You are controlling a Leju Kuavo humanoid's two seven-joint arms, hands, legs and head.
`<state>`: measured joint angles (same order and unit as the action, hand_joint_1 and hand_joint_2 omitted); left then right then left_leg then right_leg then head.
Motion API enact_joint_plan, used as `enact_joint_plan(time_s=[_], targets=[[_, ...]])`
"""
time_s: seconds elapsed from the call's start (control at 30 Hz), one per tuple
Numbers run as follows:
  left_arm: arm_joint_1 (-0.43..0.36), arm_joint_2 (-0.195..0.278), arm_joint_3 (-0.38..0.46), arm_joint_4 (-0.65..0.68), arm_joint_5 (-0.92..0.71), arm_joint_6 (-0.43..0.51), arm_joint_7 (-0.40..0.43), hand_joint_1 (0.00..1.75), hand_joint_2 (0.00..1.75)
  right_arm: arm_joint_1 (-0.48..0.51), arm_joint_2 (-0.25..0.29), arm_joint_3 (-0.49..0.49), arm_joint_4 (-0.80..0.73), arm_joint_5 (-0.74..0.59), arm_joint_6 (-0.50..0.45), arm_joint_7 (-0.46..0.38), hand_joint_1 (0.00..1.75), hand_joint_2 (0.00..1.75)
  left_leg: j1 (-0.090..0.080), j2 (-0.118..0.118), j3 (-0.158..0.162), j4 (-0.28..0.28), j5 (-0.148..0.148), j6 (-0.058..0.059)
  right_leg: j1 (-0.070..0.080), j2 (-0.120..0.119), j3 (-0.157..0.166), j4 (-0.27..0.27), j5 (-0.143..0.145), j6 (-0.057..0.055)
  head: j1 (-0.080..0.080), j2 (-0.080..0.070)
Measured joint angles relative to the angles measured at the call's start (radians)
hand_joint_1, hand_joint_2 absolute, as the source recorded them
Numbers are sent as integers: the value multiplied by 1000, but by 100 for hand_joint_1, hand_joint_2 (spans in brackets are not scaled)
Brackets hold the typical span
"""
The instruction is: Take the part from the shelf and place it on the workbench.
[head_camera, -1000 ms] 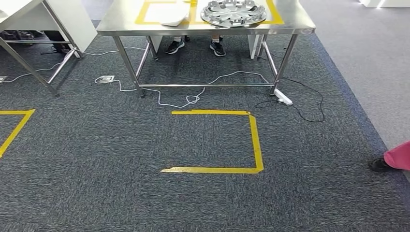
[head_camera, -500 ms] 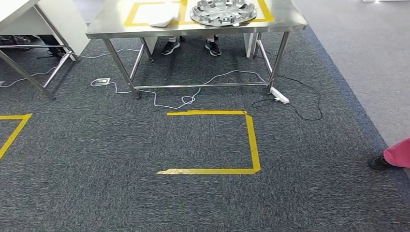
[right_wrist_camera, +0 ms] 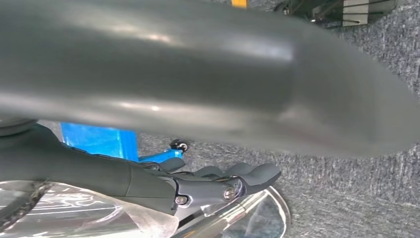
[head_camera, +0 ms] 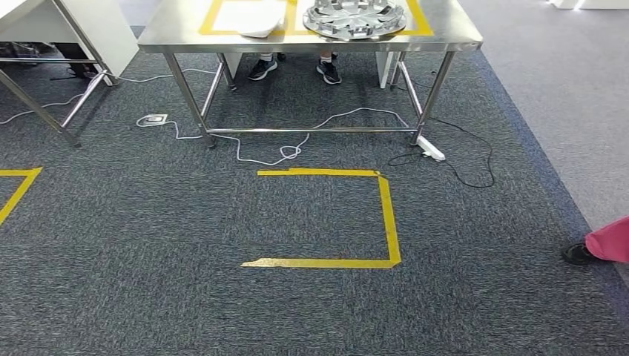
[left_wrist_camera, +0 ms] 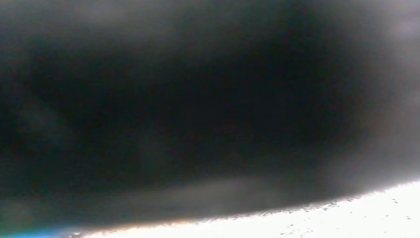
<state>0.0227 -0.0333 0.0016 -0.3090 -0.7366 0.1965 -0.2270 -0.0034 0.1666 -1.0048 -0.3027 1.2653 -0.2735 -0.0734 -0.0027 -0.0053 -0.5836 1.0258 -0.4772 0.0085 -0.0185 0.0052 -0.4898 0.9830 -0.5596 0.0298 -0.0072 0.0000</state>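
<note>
The steel workbench (head_camera: pixel 452 33) stands ahead across the carpet, its top marked with yellow tape. On it lie a silver wheel cover (head_camera: pixel 356 16) and a white curved part (head_camera: pixel 256 28). In the right wrist view my right hand (right_wrist_camera: pixel 218 188) has its dark fingers (right_wrist_camera: pixel 247 173) nearly straight in front of a shiny part in clear plastic wrap (right_wrist_camera: pixel 89 213), with the thick grey thumb (right_wrist_camera: pixel 198 74) apart from them. The left wrist view is dark and blurred, and the left hand's state cannot be read.
A yellow tape outline (head_camera: pixel 389 222) marks the floor before the bench. White and black cables and a power strip (head_camera: pixel 432 148) lie under it. A person's shoes (head_camera: pixel 328 72) show behind the bench; a pink trouser leg (head_camera: pixel 608 241) stands at right. A blue cart (right_wrist_camera: pixel 99 141) is near my right hand.
The whole head view has swayed: the bench slid left, then back right. The camera moved, not the things. The person's leg at right stays put.
</note>
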Motion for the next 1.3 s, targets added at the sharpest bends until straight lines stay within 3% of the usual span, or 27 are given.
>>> enact_joint_plan(time_s=[0.4,0.6,0.67,0.73,0.8,0.83,0.87,0.9,0.93,0.97,1.03,1.1,1.17,1.23,1.3], targets=[[-7,0,-13,1,0,-19,6,0,0,-1,-2,-7,3,-16,14,-2,0,0,-1,0,3,1,-1,4,-1,0,2,-2,1,6,0,0],[-12,0,-16,3,0,-23,11,0,0,-2,-2,-8,5,-3,10,-1,0,0,-6,0,3,6,-6,16,-6,0,6,-8,3,17,-1,0],[-13,0,-17,3,0,-23,11,0,0,-3,-2,-8,6,0,9,-1,0,0,-5,1,10,-8,-1,26,-5,0,12,-10,0,24,-1,0],[-15,-2,-17,3,0,-23,12,0,0,-6,-3,-8,6,0,9,-1,0,0,0,3,20,-26,6,38,-4,-1,-9,40,-34,25,2,0],[-16,-2,-18,4,1,-25,12,0,0,-8,-5,-8,7,1,8,-1,0,0,-1,2,23,-31,7,44,-3,-1,-81,171,-95,23,3,0],[-16,-2,-18,5,1,-25,12,0,0,-8,-5,-8,7,1,8,-1,0,0,-3,-1,24,-31,6,44,-3,-2,-119,237,-117,23,3,0],[-16,-2,-18,6,1,-26,12,0,0,-7,-6,-8,7,1,8,-1,0,0,-5,-5,24,-31,5,45,-3,-2,-146,276,-120,22,3,0],[-16,-3,-18,7,1,-26,12,0,0,-6,-6,-8,7,1,8,-1,0,0,-5,-12,26,-30,4,44,-3,-1,-153,275,-102,21,3,0],[-16,-3,-18,7,0,-26,13,0,0,-6,-7,-8,7,1,8,-1,0,0,-6,-21,28,-30,3,42,-3,1,-139,231,-65,20,3,0],[-16,-4,-18,8,0,-26,13,0,0,-6,-8,-8,7,1,8,-1,0,0,-5,-31,30,-28,2,39,-4,11,-110,161,-20,18,3,0],[-17,-6,-19,8,0,-26,14,0,0,-6,-9,-8,9,1,9,-1,0,0,-7,-50,31,-24,-2,30,-6,41,-58,44,33,13,3,0],[-17,-7,-19,8,0,-26,14,0,0,-7,-10,-8,10,1,10,0,0,0,-7,-63,28,-21,0,18,-3,50,-41,17,38,5,1,0],[-15,-6,-20,8,-2,-26,14,0,0,-7,-11,-8,11,0,10,1,0,0,-4,-71,25,-19,0,6,-2,32,-36,13,43,-6,2,0],[-16,-5,-23,9,-4,-26,15,0,0,-8,-11,-9,11,1,10,2,0,0,-2,-47,5,24,-29,-6,-6,12,-32,8,45,-18,-5,0],[-18,-6,-30,9,-5,-27,15,0,0,-7,-11,-9,12,1,11,2,0,0,3,-15,-52,141,-89,-19,-6,-11,-30,7,43,-26,-12,0]])
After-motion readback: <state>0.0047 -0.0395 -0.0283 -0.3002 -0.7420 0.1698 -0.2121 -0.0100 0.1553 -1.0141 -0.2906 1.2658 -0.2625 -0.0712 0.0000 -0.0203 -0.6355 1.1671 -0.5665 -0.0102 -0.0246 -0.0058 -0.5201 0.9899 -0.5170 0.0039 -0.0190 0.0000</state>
